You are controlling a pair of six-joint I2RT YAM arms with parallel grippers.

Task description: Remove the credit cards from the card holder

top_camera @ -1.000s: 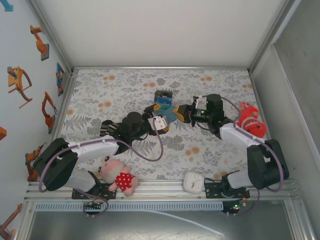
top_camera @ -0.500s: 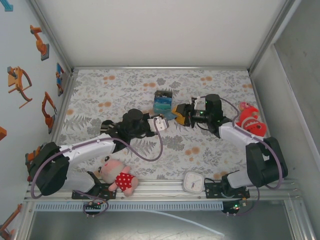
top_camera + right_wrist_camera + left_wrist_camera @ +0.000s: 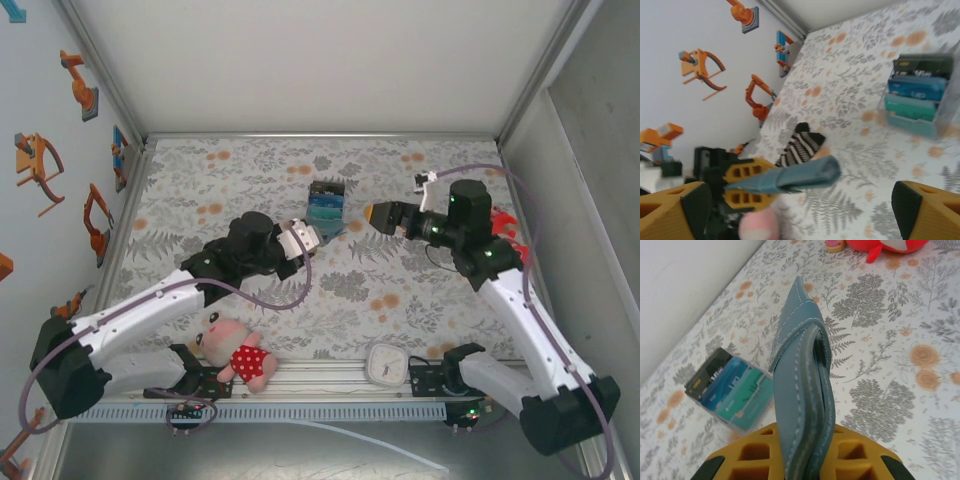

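Left pincer (image 3: 805, 457) clamped on card holder (image 3: 800, 375), right pincer (image 3: 382, 215) wide, apart, credit cards (image 3: 732, 390) nearby

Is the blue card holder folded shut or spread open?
Folded shut: the card holder shows both panels pressed together, clamped edge-on in the left gripper.

A floral tablecloth (image 3: 230, 180) (grey leaves, orange blooms) spreads beneath the left gripper (image 3: 310, 238). Beyond it is a white wall (image 3: 320, 60), and to its left are orange stickers (image 3: 38, 165).
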